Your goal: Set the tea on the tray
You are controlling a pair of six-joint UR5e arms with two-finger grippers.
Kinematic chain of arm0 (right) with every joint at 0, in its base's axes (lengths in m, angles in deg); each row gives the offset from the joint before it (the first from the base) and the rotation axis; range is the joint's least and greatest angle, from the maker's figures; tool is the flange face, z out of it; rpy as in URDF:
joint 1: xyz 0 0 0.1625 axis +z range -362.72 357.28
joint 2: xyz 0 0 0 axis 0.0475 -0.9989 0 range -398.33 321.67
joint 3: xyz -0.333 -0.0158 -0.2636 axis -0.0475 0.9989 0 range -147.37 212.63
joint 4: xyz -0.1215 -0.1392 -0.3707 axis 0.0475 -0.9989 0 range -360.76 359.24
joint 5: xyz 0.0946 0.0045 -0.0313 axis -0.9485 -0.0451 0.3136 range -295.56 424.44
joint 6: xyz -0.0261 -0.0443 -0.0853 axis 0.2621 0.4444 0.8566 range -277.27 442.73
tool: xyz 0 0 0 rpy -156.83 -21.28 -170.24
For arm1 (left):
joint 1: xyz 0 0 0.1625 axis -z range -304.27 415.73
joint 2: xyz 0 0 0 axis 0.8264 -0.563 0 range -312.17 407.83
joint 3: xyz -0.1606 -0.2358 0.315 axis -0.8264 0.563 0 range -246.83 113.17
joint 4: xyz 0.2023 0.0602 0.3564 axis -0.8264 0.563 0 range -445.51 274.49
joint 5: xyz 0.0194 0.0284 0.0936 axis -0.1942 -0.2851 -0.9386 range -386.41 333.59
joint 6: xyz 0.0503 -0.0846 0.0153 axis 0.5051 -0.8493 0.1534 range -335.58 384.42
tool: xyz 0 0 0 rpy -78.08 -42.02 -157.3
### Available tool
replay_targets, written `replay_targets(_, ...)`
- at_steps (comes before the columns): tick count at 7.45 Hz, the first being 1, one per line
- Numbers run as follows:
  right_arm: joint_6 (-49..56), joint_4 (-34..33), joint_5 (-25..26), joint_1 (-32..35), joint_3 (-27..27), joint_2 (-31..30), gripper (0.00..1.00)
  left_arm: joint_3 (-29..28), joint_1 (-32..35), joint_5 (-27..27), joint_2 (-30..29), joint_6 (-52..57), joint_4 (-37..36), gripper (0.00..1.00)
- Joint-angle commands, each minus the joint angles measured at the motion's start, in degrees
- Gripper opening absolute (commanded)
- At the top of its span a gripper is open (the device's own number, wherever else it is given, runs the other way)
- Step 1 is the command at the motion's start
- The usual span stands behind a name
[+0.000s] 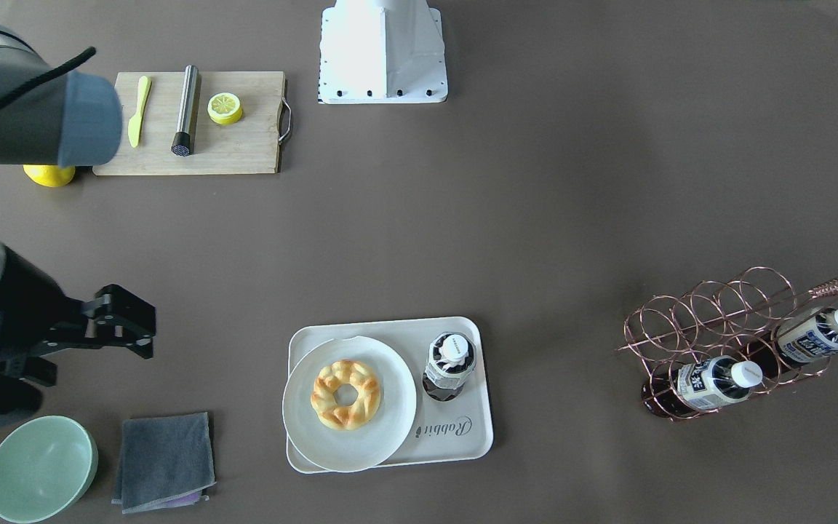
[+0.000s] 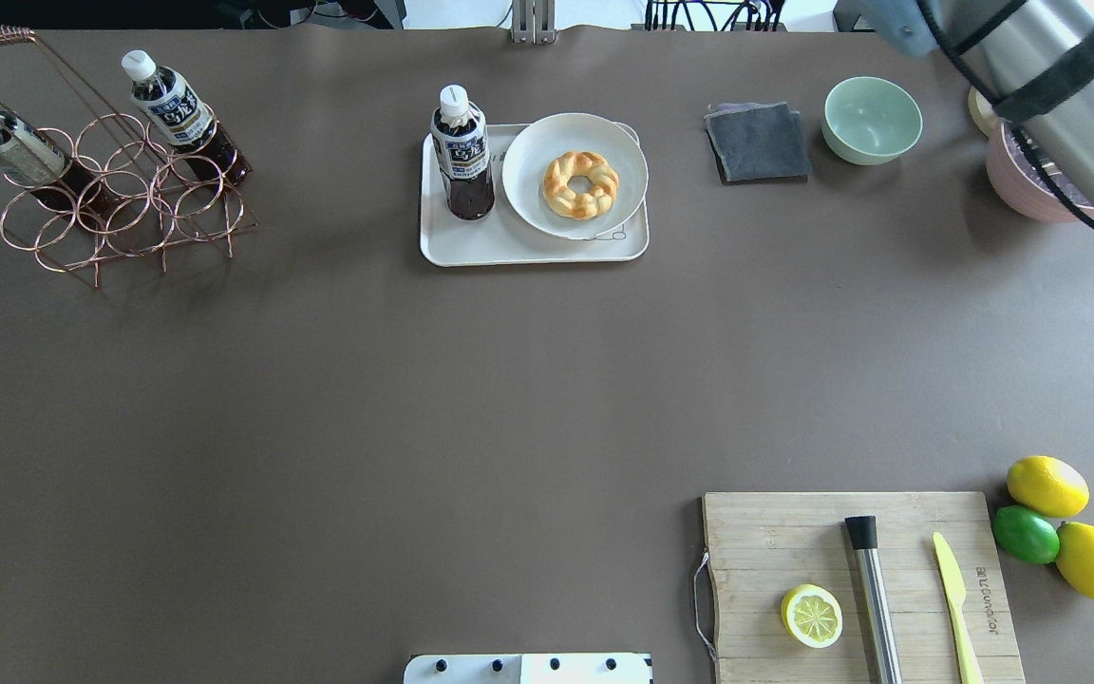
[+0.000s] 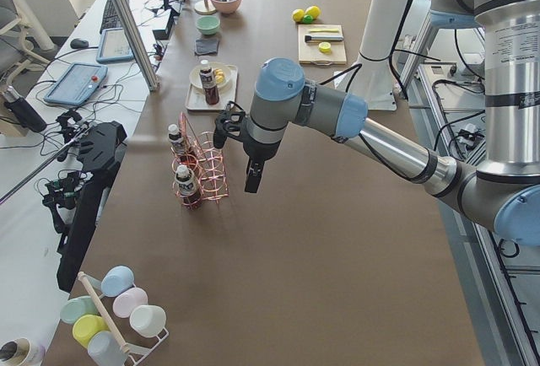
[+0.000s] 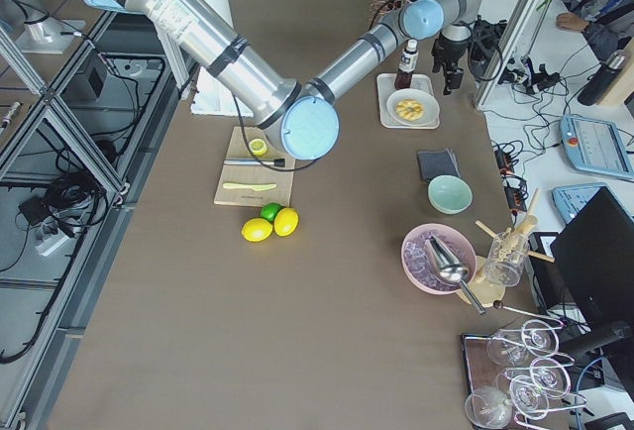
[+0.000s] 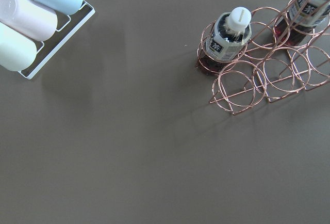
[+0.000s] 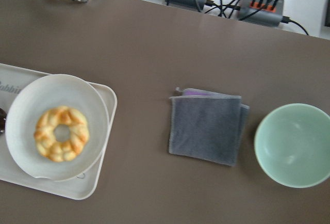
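Partly tray (image 1: pixel 455 445) hidden under plate (image 1: pixel 398 422); tea (image 1: pixel 449 365) upright on it.

doughnut (image 1: pixel 326 397) on plate (image 1: pixel 390 437), grey cloth (image 1: pixel 164 461), green bowl (image 1: pixel 41 469)

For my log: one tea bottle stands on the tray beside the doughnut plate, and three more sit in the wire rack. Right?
No: only two bottles sit in the wire rack, as the overhead view shows. The tea bottle stands on the tray beside the plate.
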Motion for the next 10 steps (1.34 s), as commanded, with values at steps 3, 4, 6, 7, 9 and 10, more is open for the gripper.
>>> replay_targets(3,22.01,-0.32,-3.32,17.69,-16.29,-34.65,1.0,-5.04,-0.88,-1.72,-4.46,0.01,-0.43,0.97)
replay_targets(4,24.47,-0.32,-3.23,19.47,-18.41,-39.84,1.0,-5.49,-1.14,-2.94,-5.34,-0.07,-0.43,0.97)
replay_targets(6,30.9,-1.36,-3.32,25.16,-17.38,-45.07,1.0,-5.93,-3.34,-3.3,-5.79,-0.6,-0.6,0.97)
replay_targets(7,31.09,-3.46,-3.06,26.68,-17.46,-45.34,1.0,-5.67,-3.43,-3.22,-5.27,-0.69,-0.69,0.97)
replay_targets(9,30.83,-3.66,-2.79,28.62,-17.91,-45.26,1.0,-5.76,-3.43,-3.22,-3.16,-0.43,-0.08,0.97)
replay_targets(10,30.48,-3.48,-2.62,28.54,-17.64,-45.08,1.0,-5.76,-3.43,-3.13,-3.15,-0.43,0.01,0.97)
